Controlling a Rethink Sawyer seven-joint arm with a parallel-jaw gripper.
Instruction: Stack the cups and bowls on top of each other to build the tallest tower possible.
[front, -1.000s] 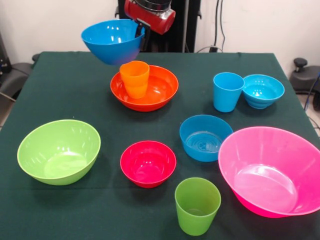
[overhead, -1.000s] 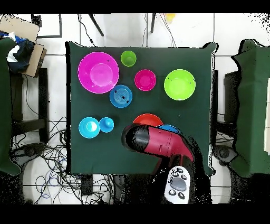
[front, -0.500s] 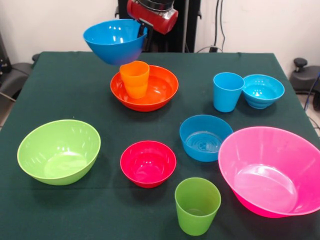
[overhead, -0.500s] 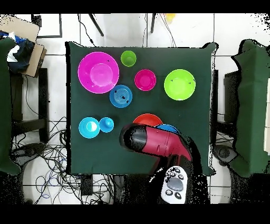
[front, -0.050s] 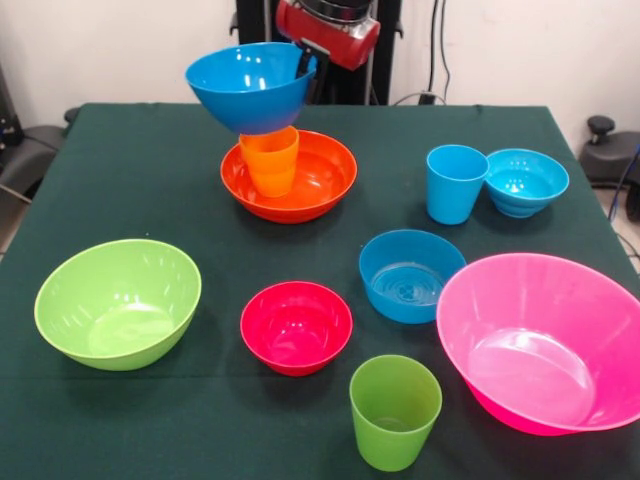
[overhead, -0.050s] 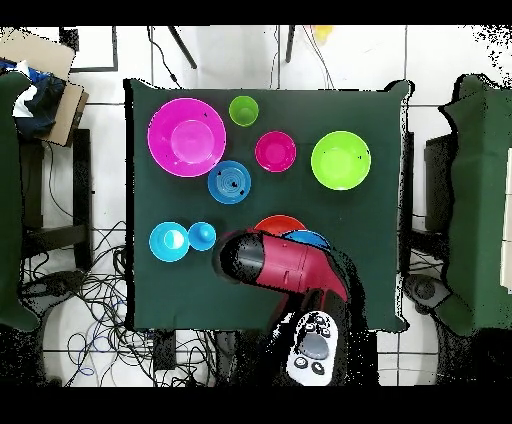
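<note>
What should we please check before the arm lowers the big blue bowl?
1. Big blue bowl held at its rim by the hand: ok.
2. Bowl level: not ok, slightly tilted.
3. Bowl over the orange cup: ok from the front; the arm hides it overhead.
4. Cup upright in the orange bowl: ok.
5. Bowl touching the cup: cannot tell.
6. Light blue cup clear of the stack: ok.

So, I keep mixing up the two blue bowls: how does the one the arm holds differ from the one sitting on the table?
The large blue bowl hangs in the air above the orange cup, gripped at its rim; the medium blue bowl rests on the green cloth. The held one is deeper, bigger and a brighter blue. Both are glossy, round and upright.
</note>
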